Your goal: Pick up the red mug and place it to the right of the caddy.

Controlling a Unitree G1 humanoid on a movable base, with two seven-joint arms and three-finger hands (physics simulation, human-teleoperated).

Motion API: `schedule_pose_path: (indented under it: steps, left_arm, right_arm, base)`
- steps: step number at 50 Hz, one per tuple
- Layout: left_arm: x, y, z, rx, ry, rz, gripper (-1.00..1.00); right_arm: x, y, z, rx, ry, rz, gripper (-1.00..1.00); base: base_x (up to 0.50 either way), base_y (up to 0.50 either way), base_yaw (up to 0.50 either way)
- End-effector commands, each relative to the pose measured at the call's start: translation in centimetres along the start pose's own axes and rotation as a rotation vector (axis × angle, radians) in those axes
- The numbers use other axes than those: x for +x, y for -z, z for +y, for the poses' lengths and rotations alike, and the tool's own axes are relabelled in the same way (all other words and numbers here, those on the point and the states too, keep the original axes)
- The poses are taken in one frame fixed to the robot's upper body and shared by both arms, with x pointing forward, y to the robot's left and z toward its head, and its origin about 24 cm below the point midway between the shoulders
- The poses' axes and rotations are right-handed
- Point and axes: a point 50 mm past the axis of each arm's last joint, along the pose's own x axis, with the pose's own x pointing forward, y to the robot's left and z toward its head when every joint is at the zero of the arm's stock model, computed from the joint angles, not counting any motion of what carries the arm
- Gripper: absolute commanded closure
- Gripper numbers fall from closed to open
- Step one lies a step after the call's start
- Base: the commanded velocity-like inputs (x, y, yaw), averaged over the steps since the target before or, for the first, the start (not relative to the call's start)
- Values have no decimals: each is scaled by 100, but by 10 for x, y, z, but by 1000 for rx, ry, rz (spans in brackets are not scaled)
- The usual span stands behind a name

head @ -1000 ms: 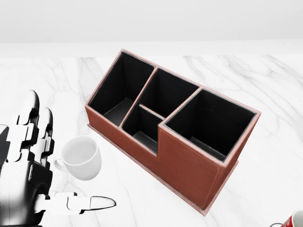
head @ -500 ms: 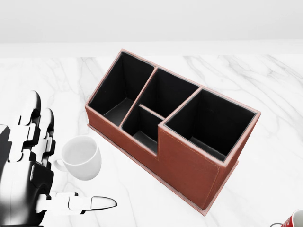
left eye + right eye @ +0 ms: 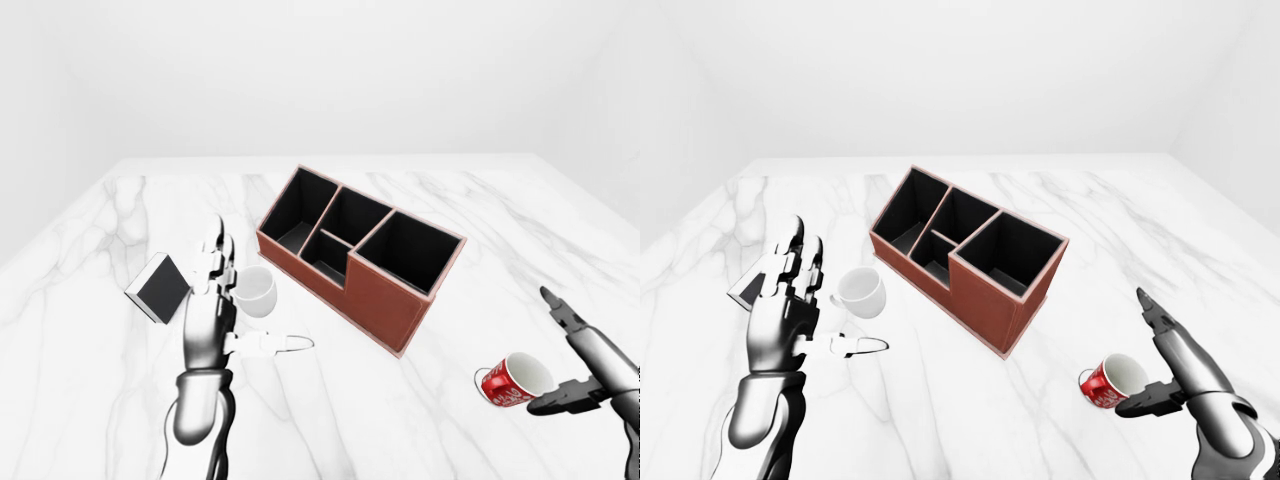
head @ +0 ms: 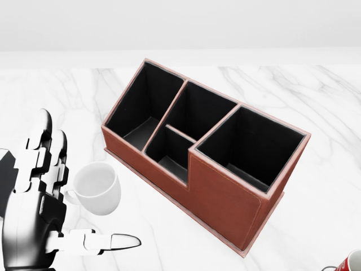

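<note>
Red mug (image 3: pixel 1108 382) stands upright, mouth up, right of caddy (image 3: pixel 965 255); right robot hand (image 3: pixel 1163 362) spread wide beside it; handle visible at the mug's left.

A red mug (image 3: pixel 1110 381) with white lettering stands upright on the white marble tabletop (image 3: pixel 1060 220), its white interior and open mouth turned up in the right-eye view. It rests near the bottom right of that view, well apart from the caddy (image 3: pixel 965 255) and below and to the right of the caddy's near corner. The caddy, a reddish-brown leather-look box with four black-lined compartments, one of them small and low-walled, stands upright and set at an angle near the middle of the table.
</note>
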Motion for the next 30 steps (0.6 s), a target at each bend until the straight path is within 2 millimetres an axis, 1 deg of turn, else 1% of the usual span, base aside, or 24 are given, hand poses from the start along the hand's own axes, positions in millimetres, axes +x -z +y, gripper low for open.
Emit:
schedule_pose_path:
  steps: [1, 12, 22, 25, 30]
  left_arm:
    - [1, 2, -1, 0, -5, 8, -100]
    - [0, 2, -1, 0, -6, 8, -100]
    - [1, 4, -1, 1, -7, 15, -100]
    - [1, 3, -1, 0, -7, 13, -100]
    - [1, 4, -2, 0, -4, 17, -100]
  right_arm:
    - [7, 10, 7, -23, -6, 52, -100]
    - [5, 21, 12, -16, -11, 94, -100]
    - [12, 19, 15, -29, -19, 94, -100]
    - [14, 22, 19, -39, -23, 106, -100]
    - [16, 19, 19, -42, -28, 94, -100]
  base:
    - [0, 0, 0]
    - [0, 0, 0]
    - [0, 0, 0]
    - [0, 0, 0]
    - [0, 0, 0]
